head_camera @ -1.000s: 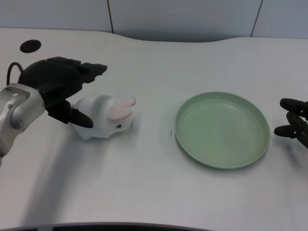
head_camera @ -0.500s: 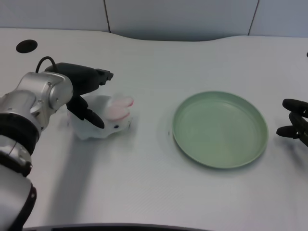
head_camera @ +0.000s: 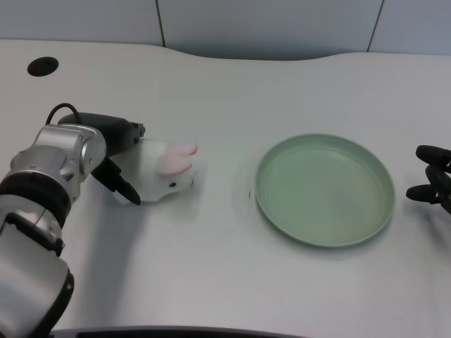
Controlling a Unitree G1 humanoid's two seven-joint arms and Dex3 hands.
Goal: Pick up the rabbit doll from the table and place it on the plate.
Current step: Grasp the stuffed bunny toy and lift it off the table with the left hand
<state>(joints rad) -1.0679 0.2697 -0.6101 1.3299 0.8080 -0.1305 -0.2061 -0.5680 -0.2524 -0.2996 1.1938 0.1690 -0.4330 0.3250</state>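
While the rabbit lies on its side on the white tabletop, the left hand sits around its rear end, with the thumb at the near side and the other fingers over the far side. Whether they squeeze the white body cannot be told from this view. Its pink ears and face point right, toward the green plate, which stands well apart with bare tabletop between. A dark round hole sits at the far left of the tabletop
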